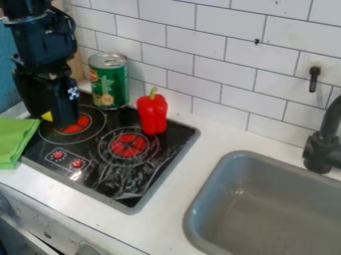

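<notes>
A white tiled wall (pixel 206 50) backs a white counter (pixel 181 184) with a black stove (pixel 93 174) set into it. The green cloth (pixel 17 142) lies at the stove's left side, near the gripper (pixel 65 121). It rests flat, probably because so limp a thing settles under its own weight. One corner points toward the gripper; the visible part runs front to back, but the view's edge cuts it off, so its full long axis cannot be told. The gripper hangs over the back-left burner, pointing down, and I cannot tell whether it is parted or together, or whether anything is clamped in it. A small yellow patch (pixel 47 116) shows at its left side, too little to name. Just behind and to the right, the can (pixel 110 87) stands upright at the stove's back, long axis vertical, steady on its flat base. Beside it, nearer the right burner, the red pepper (pixel 153 114) is upright too, green stem up; its blunt lower end seems to bear it. Farther right are the grey sink (pixel 266 214) and the dark tap (pixel 323 149).
</notes>
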`<act>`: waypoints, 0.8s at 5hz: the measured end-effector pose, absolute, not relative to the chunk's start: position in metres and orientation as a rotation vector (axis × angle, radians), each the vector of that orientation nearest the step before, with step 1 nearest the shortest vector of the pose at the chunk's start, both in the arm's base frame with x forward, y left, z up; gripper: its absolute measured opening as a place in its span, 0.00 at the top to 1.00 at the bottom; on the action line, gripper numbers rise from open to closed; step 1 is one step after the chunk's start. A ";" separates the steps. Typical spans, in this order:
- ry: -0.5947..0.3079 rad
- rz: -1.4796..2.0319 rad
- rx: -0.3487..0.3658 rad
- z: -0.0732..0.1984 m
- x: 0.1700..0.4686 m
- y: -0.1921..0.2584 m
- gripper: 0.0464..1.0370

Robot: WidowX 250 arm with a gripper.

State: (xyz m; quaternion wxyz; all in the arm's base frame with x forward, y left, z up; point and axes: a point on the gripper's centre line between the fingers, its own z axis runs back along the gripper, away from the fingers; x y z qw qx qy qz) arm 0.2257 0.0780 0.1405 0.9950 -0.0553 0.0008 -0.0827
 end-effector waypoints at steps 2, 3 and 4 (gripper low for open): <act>0.059 -0.073 -0.102 0.117 0.230 0.119 0.04; 0.071 -0.042 -0.056 0.107 0.232 0.145 0.04; 0.128 -0.006 0.008 0.095 0.230 0.161 0.04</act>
